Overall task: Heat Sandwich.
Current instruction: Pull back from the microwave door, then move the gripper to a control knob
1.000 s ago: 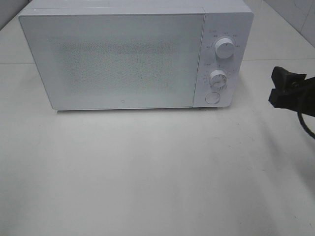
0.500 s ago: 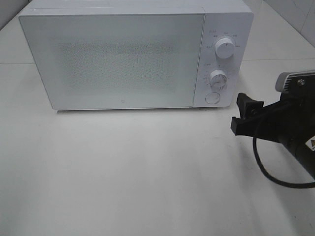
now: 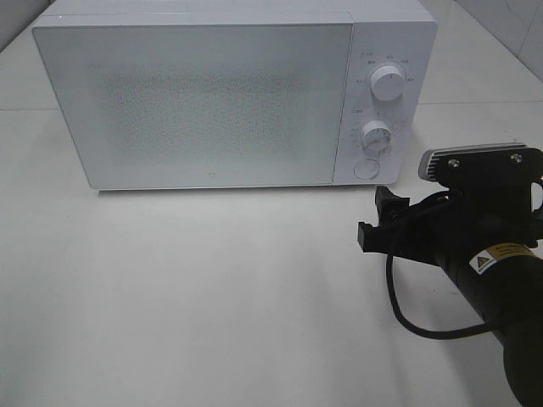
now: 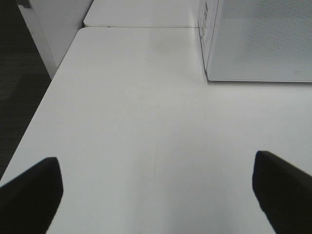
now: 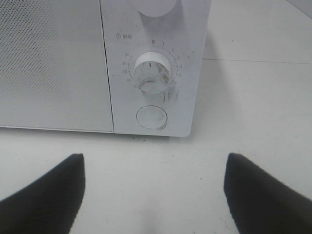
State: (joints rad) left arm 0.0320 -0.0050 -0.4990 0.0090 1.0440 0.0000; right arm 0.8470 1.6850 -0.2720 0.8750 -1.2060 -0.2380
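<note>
Closest to me, the right pincer (image 3: 376, 218) has swung in from the table's right edge. A second ago only its tip showed there; now the whole black arm reaches over the table (image 3: 212, 297), and the pincer sits just short of the microwave's lower right corner. Its jaws are spread wide with nothing between them. Its own camera looks straight at the round button (image 5: 151, 117).

The left pincer (image 4: 156, 163) is parted just as wide and empty, hanging low over bare table off the microwave's left side.

Behind stands the microwave (image 3: 212, 102), exactly where it was, with its door (image 3: 195, 97) shut. My guess is the arm is heading for that button to release the door, so the job looks barely started.

The count is one microwave, two dials, an upper dial (image 3: 389, 84) and a lower dial (image 3: 375, 135), and one round button. No sandwich is in sight on the table. Whether it is behind that frosted door, I cannot tell.
</note>
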